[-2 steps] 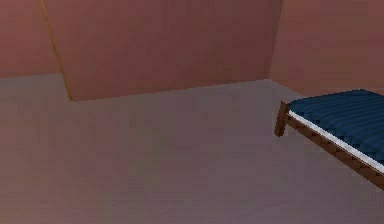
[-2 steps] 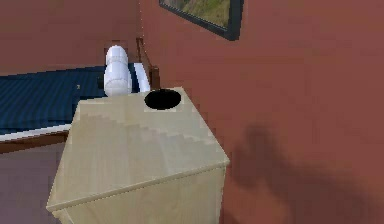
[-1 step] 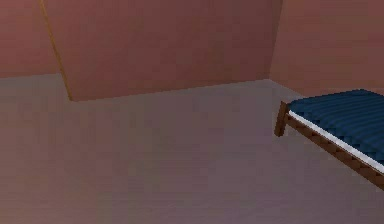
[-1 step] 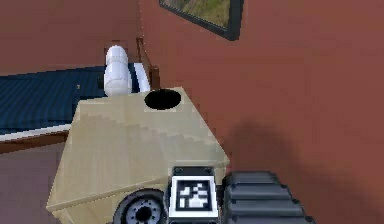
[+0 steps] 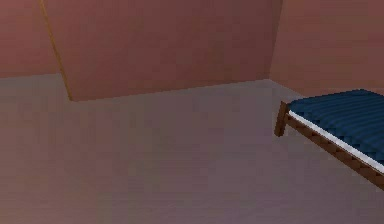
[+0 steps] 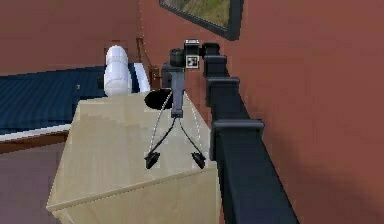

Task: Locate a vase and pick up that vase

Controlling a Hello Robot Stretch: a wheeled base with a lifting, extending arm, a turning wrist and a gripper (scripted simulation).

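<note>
Vase (image 6: pixel 155 100) – maybe, dark blob upper-middle on wooden cabinet (image 6: pixel 110 160) | gripper (image 6: pixel 175 158) lower centre, can't tell if spread | better line up slow before grabbing

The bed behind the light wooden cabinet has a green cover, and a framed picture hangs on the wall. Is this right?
Not quite. The arm side view shows that the bed has a dark blue cover, not green. It does lie behind the light wooden cabinet, and a framed picture hangs on the wall.
</note>
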